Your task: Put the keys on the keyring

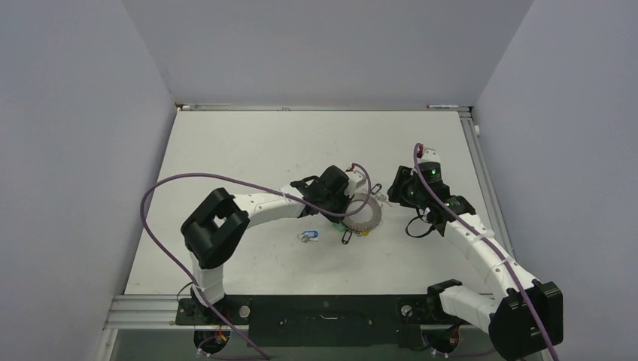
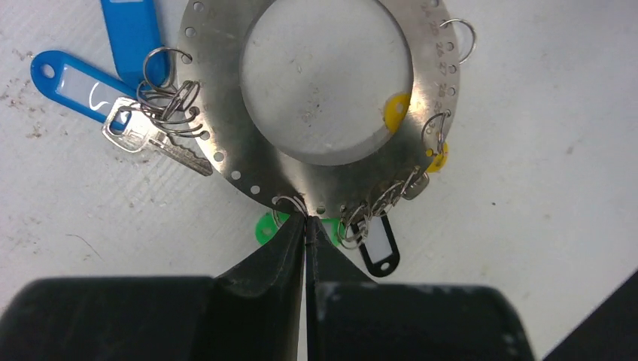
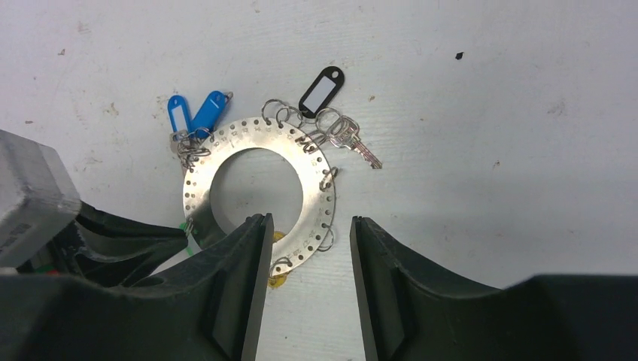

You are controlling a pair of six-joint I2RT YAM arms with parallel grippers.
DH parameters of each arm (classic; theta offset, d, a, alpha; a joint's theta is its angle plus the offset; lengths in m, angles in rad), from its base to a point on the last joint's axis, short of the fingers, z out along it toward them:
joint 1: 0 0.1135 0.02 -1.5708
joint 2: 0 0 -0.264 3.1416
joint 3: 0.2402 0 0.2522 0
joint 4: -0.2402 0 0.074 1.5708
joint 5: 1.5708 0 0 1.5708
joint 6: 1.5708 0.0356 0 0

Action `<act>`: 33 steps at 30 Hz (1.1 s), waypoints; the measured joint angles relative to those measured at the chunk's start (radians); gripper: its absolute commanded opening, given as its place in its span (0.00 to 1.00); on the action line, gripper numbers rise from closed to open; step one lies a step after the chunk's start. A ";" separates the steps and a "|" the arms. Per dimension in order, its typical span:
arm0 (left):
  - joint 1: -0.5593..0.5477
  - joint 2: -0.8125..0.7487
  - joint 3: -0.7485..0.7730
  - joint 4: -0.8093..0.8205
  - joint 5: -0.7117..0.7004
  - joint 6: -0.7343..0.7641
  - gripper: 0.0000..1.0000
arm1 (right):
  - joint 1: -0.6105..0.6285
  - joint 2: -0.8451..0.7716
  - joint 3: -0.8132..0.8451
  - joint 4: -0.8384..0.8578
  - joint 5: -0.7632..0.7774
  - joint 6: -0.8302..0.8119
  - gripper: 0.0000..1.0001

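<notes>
The keyring [image 1: 366,215] is a flat grey metal ring lying on the white table, with small keys and tags around its rim. My left gripper [image 1: 348,213] is shut on its near rim [image 2: 306,218], by a green tag [image 2: 265,228] and a black tag [image 2: 378,248]. Two blue tags [image 2: 83,83] and a silver key [image 2: 143,139] hang at its left. My right gripper [image 3: 310,226] is open well above the table, to the right of the keyring, touching nothing. A loose key with a blue tag [image 1: 308,235] lies on the table left of the ring.
Purple cables [image 1: 162,188] loop over the table on the left and along the right arm [image 1: 481,248]. Grey walls enclose the table [image 1: 248,143] on three sides. A metal rail [image 1: 481,150] runs along its right edge.
</notes>
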State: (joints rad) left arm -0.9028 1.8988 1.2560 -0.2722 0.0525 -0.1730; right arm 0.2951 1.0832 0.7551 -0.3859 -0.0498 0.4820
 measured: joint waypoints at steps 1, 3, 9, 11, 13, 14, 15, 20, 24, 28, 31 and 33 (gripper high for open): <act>0.008 -0.019 -0.016 0.010 0.028 -0.013 0.00 | 0.000 -0.009 0.000 -0.001 0.000 0.000 0.43; 0.020 -0.045 -0.036 0.029 0.068 -0.036 0.00 | 0.000 -0.021 0.000 -0.006 0.000 0.000 0.43; 0.044 -0.102 -0.091 0.091 0.174 -0.097 0.00 | 0.000 -0.039 0.000 -0.025 -0.006 -0.003 0.43; 0.045 -0.117 -0.102 0.100 0.199 -0.108 0.00 | 0.000 -0.050 0.000 -0.028 -0.011 -0.004 0.42; 0.045 -0.138 -0.111 0.105 0.219 -0.114 0.00 | 0.000 -0.069 0.000 -0.028 -0.021 -0.007 0.42; 0.045 -0.151 -0.116 0.107 0.227 -0.116 0.00 | 0.000 -0.080 -0.001 -0.028 -0.027 -0.010 0.42; 0.045 -0.166 -0.122 0.111 0.234 -0.119 0.00 | 0.000 -0.093 -0.003 -0.027 -0.034 -0.011 0.42; 0.045 -0.253 -0.158 0.142 0.259 -0.131 0.00 | 0.000 -0.166 -0.021 -0.010 -0.083 -0.023 0.42; 0.045 -0.313 -0.198 0.198 0.267 -0.135 0.00 | 0.000 -0.227 -0.045 0.035 -0.143 -0.023 0.42; 0.045 -0.356 -0.250 0.280 0.267 -0.137 0.00 | 0.000 -0.290 -0.089 0.103 -0.221 -0.022 0.43; 0.045 -0.378 -0.277 0.320 0.266 -0.140 0.00 | 0.000 -0.332 -0.121 0.146 -0.274 -0.022 0.44; 0.045 -0.381 -0.279 0.329 0.261 -0.140 0.17 | 0.000 -0.357 -0.135 0.167 -0.294 -0.022 0.44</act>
State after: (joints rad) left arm -0.8577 1.5177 0.9771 0.0570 0.3130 -0.3126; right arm 0.2951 0.7265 0.6197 -0.2192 -0.3435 0.4599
